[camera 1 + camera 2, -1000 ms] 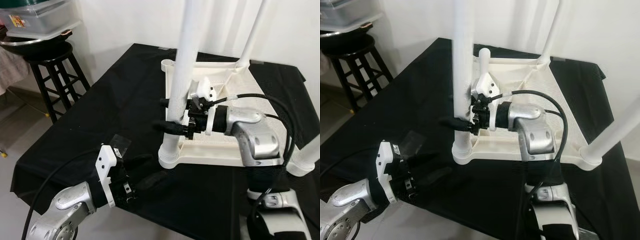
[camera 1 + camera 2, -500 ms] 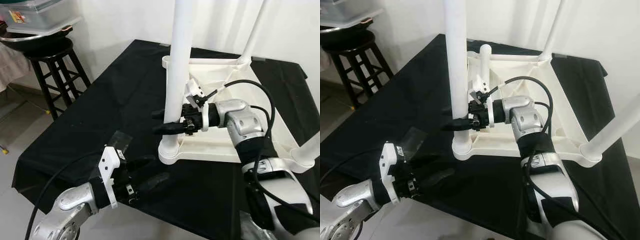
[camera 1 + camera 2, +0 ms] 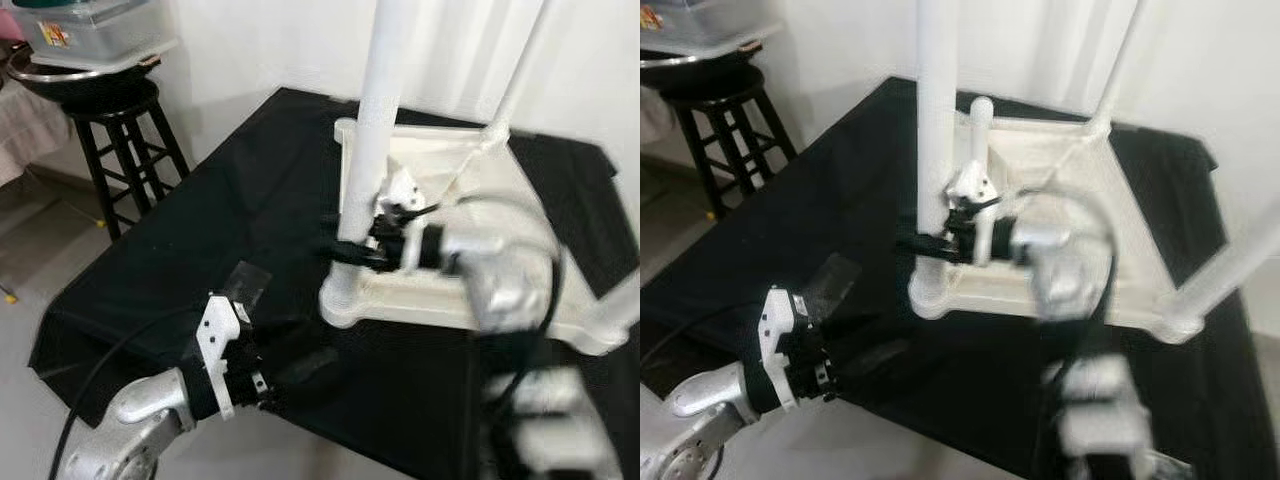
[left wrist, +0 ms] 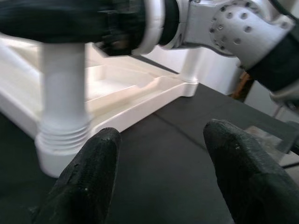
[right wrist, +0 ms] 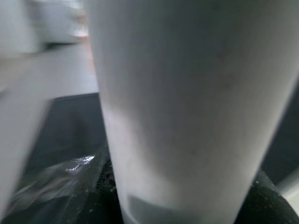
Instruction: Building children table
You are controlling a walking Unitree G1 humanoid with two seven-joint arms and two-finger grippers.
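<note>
A white children's table (image 3: 440, 165) lies upside down on a black-covered worktop (image 3: 250, 190). Its near-left leg (image 3: 378, 120) stands upright, screwed into a corner socket (image 3: 345, 300). My right gripper (image 3: 345, 250) reaches in from the right and is shut on that leg low down. In the right wrist view the leg (image 5: 187, 93) sits close against the camera. The right arm is blurred. My left gripper (image 3: 300, 362) hovers low near the worktop's front edge, open and holding nothing. Its fingers (image 4: 88, 177) point toward the leg's base (image 4: 60, 135).
Another leg (image 3: 520, 60) rises at the far corner and a third (image 3: 620, 310) leans at the near right. A clear plastic bag (image 3: 245, 283) lies on the cloth. A dark wooden stool (image 3: 120, 130) at the left carries a bowl and a lidded plastic box (image 3: 90, 30).
The camera view has shifted slightly. My right arm is now motion-blurred while its gripper stays on the near-left leg. The left gripper has barely moved.
</note>
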